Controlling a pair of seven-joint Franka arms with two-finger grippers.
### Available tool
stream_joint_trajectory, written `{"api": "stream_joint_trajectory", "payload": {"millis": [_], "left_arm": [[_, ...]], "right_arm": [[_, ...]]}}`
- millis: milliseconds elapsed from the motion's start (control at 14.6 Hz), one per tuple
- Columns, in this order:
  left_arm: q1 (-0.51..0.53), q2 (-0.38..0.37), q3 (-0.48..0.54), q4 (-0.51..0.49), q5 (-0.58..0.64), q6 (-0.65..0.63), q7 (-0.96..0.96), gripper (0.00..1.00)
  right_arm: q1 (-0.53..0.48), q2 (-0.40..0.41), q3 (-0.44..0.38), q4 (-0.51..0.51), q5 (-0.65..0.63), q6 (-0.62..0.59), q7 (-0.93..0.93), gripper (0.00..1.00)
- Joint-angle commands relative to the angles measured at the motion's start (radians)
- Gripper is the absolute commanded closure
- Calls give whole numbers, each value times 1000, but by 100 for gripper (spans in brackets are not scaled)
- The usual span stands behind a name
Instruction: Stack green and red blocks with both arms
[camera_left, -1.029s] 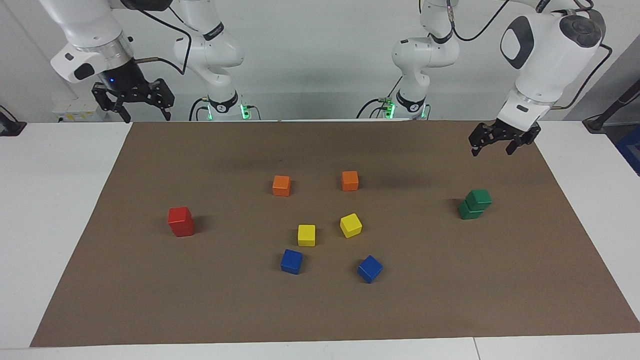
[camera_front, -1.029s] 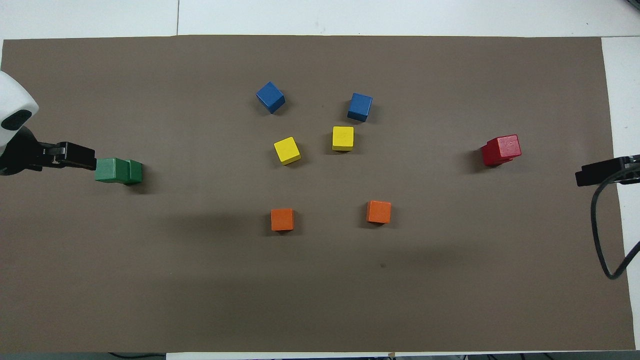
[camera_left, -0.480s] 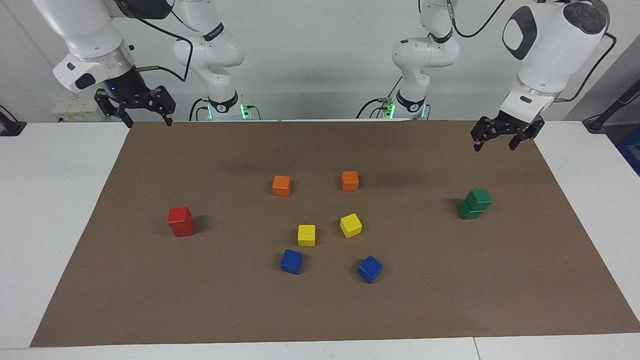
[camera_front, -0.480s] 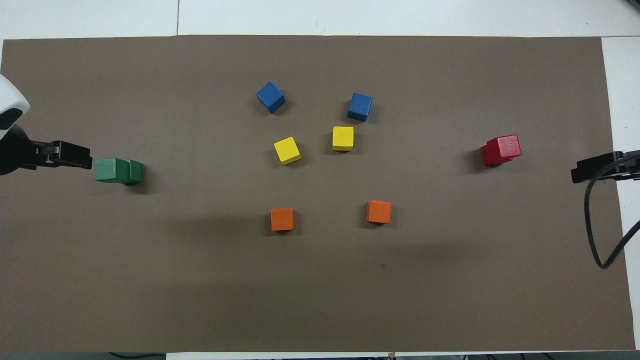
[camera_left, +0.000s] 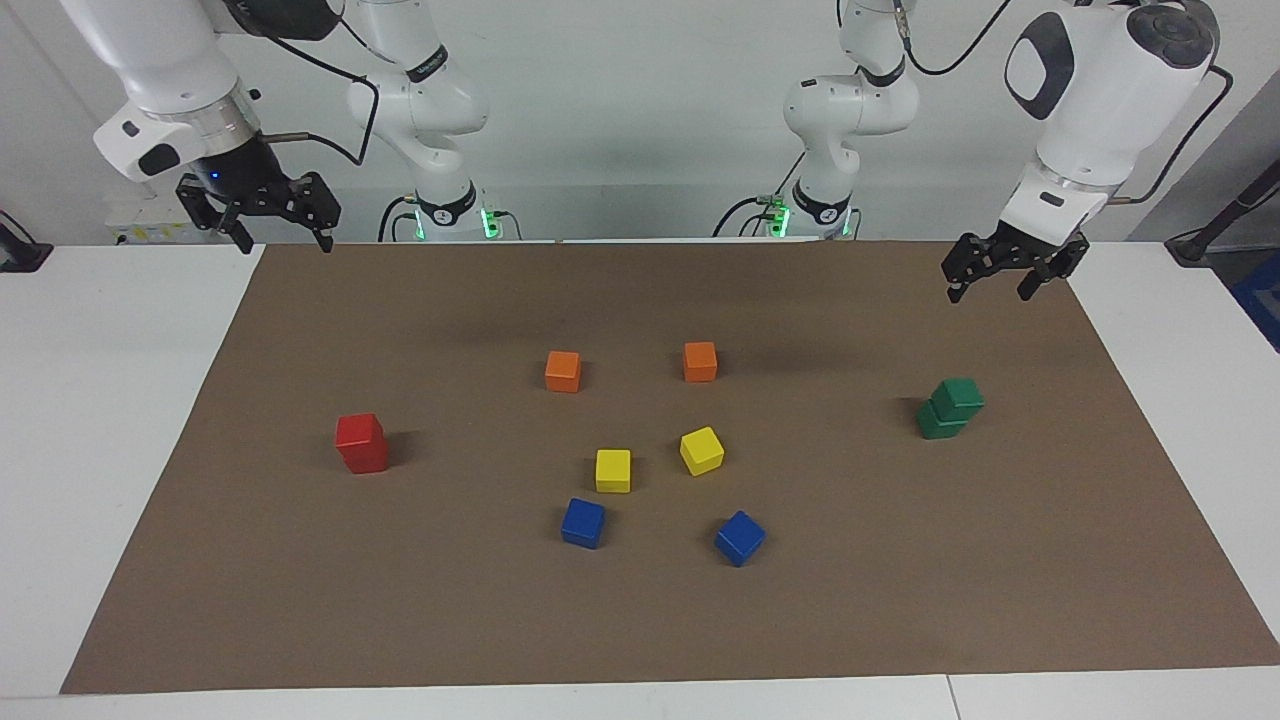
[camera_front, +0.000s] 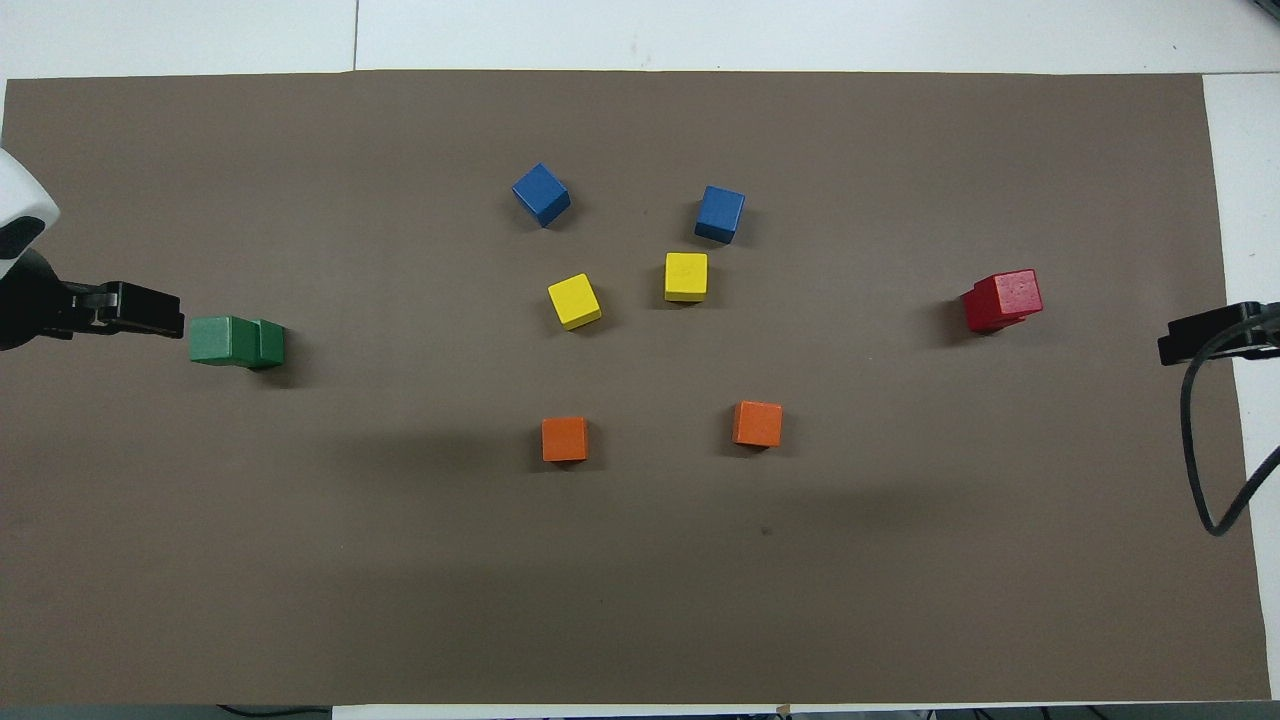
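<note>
2 stacks done: green pair (camera_left: 950, 408), red pair (camera_left: 361, 443); both grippers empty.

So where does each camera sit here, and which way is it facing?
Facing view: high across the table, looking toward the robots; both arms show in part, left end effector and right end effector raised, open, empty.
Overhead view: above the robots' end, looking steeply down; only the end effectors' tips show at the mat's ends.
Shared: the green stack, red stack, and the orange, yellow and blue cubes, half a turn apart.
</note>
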Motion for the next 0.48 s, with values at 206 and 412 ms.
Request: {"api": "stream_joint_trajectory", "payload": {"millis": [206,412], "left_arm": [[-2,-13,4,0,-4,-15,-4,0],[-2,-13,5,0,-4,-15,-4,0]], "right_arm": [[-7,-4,6,4,-29,-6,7,0],[-7,-5,7,1,-29,-6,8,0]]}}
